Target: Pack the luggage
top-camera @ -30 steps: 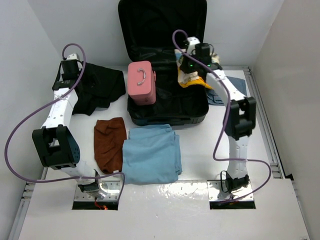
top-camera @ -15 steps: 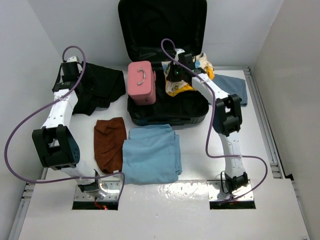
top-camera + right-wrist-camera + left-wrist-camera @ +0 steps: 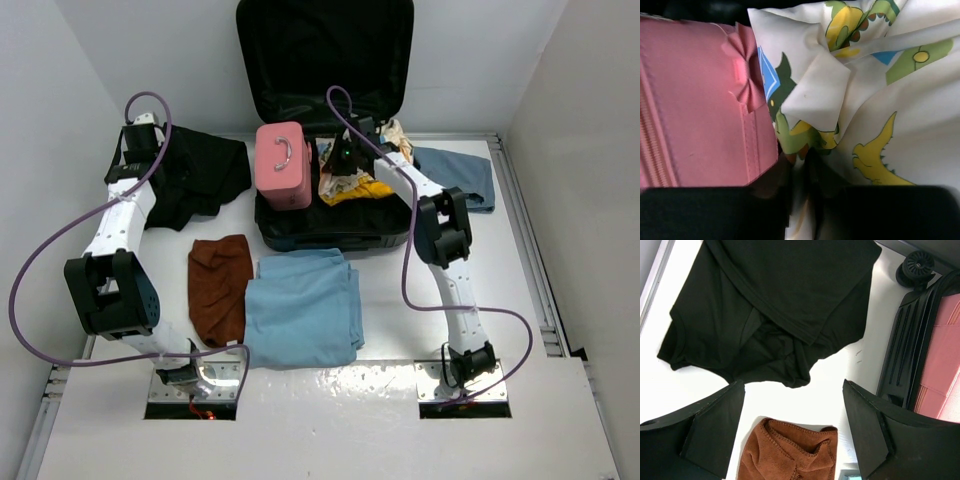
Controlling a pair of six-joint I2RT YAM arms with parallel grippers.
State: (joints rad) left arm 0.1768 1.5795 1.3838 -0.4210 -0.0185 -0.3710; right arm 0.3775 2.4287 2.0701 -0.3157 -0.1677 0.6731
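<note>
A: Right gripper [image 3: 342, 165]: jaws pinched together on the print cloth [image 3: 880, 100], with a fold caught between them. The wrist view is dark and blurred at the fingers, but cloth fills the gap.
B: Where is it?
A: Over the luggage [image 3: 335, 232], about mid-tub. The cloth hangs from it and bunches in the tub, its left edge against the pink case [image 3: 283, 165].
B: Luggage position?
A: Far centre of the table [image 3: 385, 320], open. The tub lies flat and the lid [image 3: 325, 60] stands upright at the far wall. The pink case stands in the left part of the tub.
B: Left gripper [image 3: 792, 385]?
A: Spread wide, holding nothing. It hangs over the near edge of the black garment [image 3: 775, 300], left of the luggage and well apart from the right gripper.
B: What else is on the table?
A: The brown cloth [image 3: 790, 452] is just near of the garment. The light-blue cloth [image 3: 303, 310] lies right beside it, near of the luggage. A grey-blue cloth [image 3: 460, 175] lies right of the tub, partly under the right arm. The left wrist view shows one luggage wheel [image 3: 915, 267] at the tub's far-left corner.
</note>
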